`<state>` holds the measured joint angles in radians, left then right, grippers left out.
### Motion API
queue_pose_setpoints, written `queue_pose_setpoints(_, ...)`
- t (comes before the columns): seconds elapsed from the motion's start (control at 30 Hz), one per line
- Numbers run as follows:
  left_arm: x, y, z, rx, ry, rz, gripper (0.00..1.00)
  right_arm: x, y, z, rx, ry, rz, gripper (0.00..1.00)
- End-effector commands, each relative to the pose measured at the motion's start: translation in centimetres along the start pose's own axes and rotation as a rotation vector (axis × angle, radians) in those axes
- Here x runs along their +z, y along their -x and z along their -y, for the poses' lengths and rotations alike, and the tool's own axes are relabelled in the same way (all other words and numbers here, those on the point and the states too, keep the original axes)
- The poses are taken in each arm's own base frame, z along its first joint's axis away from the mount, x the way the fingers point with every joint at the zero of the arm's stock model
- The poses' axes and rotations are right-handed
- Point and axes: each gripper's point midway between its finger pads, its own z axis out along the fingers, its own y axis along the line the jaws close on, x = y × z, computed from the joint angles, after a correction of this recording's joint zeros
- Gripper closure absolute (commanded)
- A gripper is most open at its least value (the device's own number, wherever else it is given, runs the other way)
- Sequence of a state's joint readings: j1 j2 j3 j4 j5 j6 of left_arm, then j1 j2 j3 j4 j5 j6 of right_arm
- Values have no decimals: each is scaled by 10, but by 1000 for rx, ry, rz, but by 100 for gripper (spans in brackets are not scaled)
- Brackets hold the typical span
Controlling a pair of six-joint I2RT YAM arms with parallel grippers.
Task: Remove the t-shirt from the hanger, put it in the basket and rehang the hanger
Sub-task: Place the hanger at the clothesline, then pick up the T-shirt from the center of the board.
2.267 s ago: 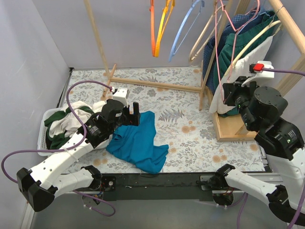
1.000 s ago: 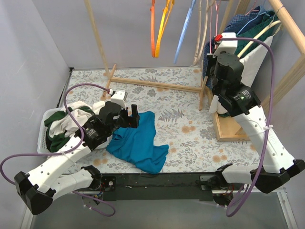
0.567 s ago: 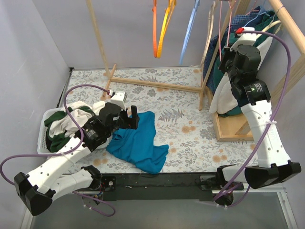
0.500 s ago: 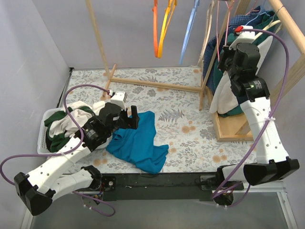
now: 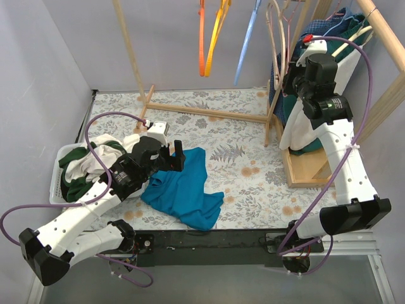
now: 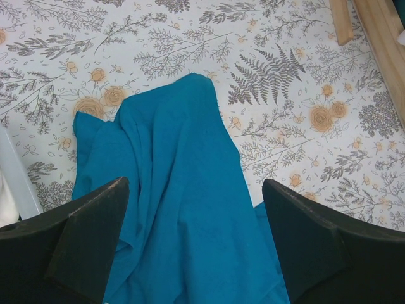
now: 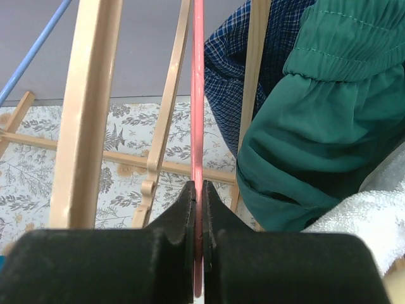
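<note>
The teal t-shirt [image 5: 186,187] lies crumpled on the floral table, off any hanger; it fills the lower middle of the left wrist view [image 6: 177,209]. My left gripper [image 5: 177,156] hovers open well above its upper edge, with the jaws wide apart on either side of the cloth [image 6: 193,190]. My right gripper [image 5: 292,69] is raised high near the rail at the back right. It is shut on the thin bare pink hanger [image 7: 198,95], which runs straight up from the jaws [image 7: 198,190].
A white basket [image 5: 56,190] of clothes sits at the left. Orange [image 5: 205,38], blue [image 5: 245,38] and beige [image 5: 273,28] hangers hang empty from the rail. Green [image 7: 316,126], blue plaid and white garments hang at the right above a wooden rack base [image 5: 310,171].
My right arm has sunk a little, moved across to the rail and shifted slightly left, holding the pink hanger. The left arm and the teal shirt have not moved.
</note>
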<state>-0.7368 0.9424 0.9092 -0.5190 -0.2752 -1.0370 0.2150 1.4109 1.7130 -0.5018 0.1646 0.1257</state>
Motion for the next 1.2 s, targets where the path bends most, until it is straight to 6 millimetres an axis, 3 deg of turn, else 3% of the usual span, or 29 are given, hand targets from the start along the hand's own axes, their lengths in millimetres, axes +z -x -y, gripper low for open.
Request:
queue_pose_setpoints(0.0, 1, -4, 2, 0, -12, -8, 13, -9, 9, -2, 32, 13, 14, 99)
queue_pose_setpoints(0.07, 1, -7, 3, 3, -22, -17, 11, -10, -2, -1, 40, 14, -5, 94)
queue_pose_setpoints(0.13, 2, -12, 8, 4, -52, -38, 9, -20, -5, -1, 46, 23, 5, 79)
queue_pose_setpoints(0.17, 3, -18, 9, 5, -63, -54, 8, -23, -5, -1, 45, 27, 9, 65)
queue_pose_setpoints(0.33, 11, -45, 16, -44, -96, -140, 2, -51, -8, -9, 29, 88, 11, 40)
queue_pose_setpoints(0.57, 32, -102, 7, -126, -26, -301, 2, -87, -28, -15, 25, 154, 5, 33)
queue_pose_setpoints(0.77, 52, -140, -16, -147, 119, -379, 2, -113, -61, -22, 27, 228, -33, 32)
queue_pose_setpoints(0.8, 59, -147, -20, -154, 148, -392, 2, -113, -76, -23, 28, 239, -68, 32)
queue_pose_setpoints(0.9, 70, -160, -17, -160, 141, -419, 2, -125, -92, -24, 23, 269, -64, 32)
queue_pose_setpoints(0.93, 74, -169, -18, -156, 150, -447, 2, -124, -111, -23, 25, 270, -101, 32)
queue_pose_setpoints(1.0, 79, -176, -17, -168, 149, -463, 2, -132, -123, -22, 24, 277, -110, 32)
queue_pose_setpoints(1.03, 82, -187, -20, -163, 168, -497, 2, -134, -137, -21, 26, 280, -129, 32)
queue_pose_setpoints(1.17, 83, -221, -27, -153, 201, -601, 2, -140, -161, -19, 34, 281, -163, 33)
